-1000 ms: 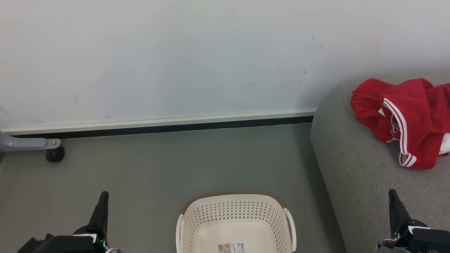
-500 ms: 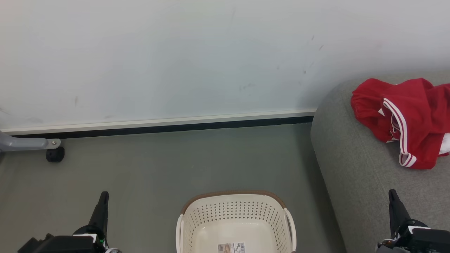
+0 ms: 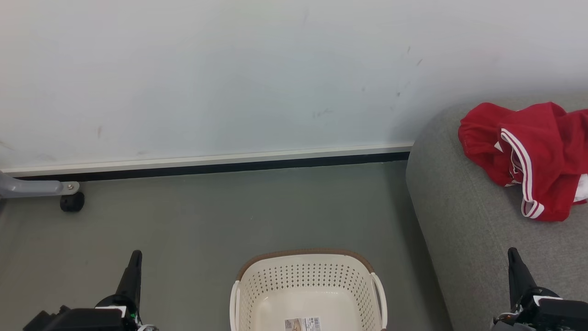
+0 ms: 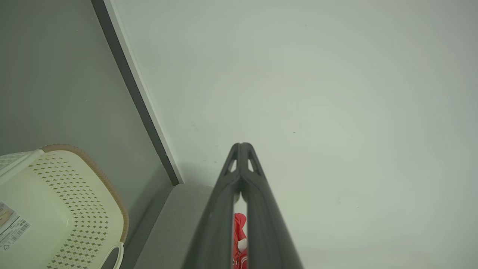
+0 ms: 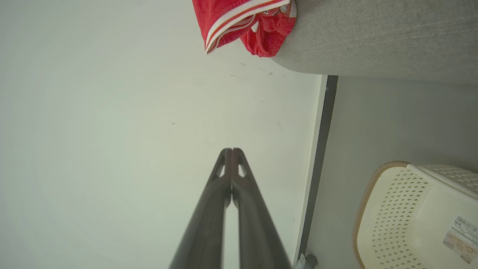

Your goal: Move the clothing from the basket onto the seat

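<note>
Unchanged since a second ago: same places for both tools, the basket and the clothing

Seen from the head: red clothing point(image 3: 528, 151) in a crumpled heap on the seat point(image 3: 459, 220), toward its far end near the wall, white stripe trim facing forward. Well apart from it, the basket point(image 3: 303, 276) on the grey floor between the two tools, just left of the seat, with a barcode label point(image 3: 302, 324) on its bottom. Added by this view: a grey frame leg point(image 3: 32, 187) with a black castor point(image 3: 72, 202) at the far left, beside the skirting

Seen from the left wrist: a sliver of the clothing point(image 4: 239, 224) between the finger shafts, seat point(image 4: 175, 224) below it, basket point(image 4: 74, 194) at the lower left

Seen from the right wrist: striped hem of the clothing point(image 5: 239, 18) at the rounded end of the seat point(image 5: 373, 37), basket point(image 5: 388, 209) and label point(image 5: 457, 233) at the lower right

Left tool point(image 3: 136, 255) low at the lower left over the floor, fingers pointing up toward the wall, fully narrowed with tips touching point(image 4: 242, 145). Right tool point(image 3: 512, 253) low at the lower right over the front of the seat, likewise narrowed to touching tips point(image 5: 231, 151), clear of the clothing
</note>
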### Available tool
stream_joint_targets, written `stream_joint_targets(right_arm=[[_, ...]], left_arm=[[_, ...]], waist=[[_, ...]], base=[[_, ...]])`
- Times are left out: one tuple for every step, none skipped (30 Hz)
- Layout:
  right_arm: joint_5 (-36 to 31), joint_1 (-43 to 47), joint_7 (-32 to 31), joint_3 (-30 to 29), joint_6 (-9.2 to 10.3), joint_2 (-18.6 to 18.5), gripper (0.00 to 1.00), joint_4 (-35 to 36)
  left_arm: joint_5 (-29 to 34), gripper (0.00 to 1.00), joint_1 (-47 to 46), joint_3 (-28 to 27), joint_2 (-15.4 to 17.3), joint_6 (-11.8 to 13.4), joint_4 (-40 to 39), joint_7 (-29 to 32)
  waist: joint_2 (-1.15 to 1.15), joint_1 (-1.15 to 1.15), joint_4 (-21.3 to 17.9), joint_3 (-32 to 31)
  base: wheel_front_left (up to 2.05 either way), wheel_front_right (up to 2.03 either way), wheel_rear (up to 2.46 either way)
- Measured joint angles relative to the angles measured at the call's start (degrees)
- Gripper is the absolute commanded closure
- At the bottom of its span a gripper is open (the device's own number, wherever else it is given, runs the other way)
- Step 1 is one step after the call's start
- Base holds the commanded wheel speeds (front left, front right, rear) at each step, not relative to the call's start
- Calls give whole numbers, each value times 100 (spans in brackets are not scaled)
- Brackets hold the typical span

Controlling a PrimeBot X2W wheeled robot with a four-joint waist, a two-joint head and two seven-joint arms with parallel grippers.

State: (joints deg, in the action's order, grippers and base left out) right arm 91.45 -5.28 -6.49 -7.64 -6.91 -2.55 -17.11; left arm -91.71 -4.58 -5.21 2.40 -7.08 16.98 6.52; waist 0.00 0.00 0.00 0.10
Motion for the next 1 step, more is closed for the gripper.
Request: stream_joint_targets(right_arm=[[0, 0, 0, 0, 0, 0, 100, 0]], left_arm=[[0, 100, 0, 0, 0, 0, 0, 0]], waist=[[0, 0, 0, 0]], base=[[0, 0, 0]])
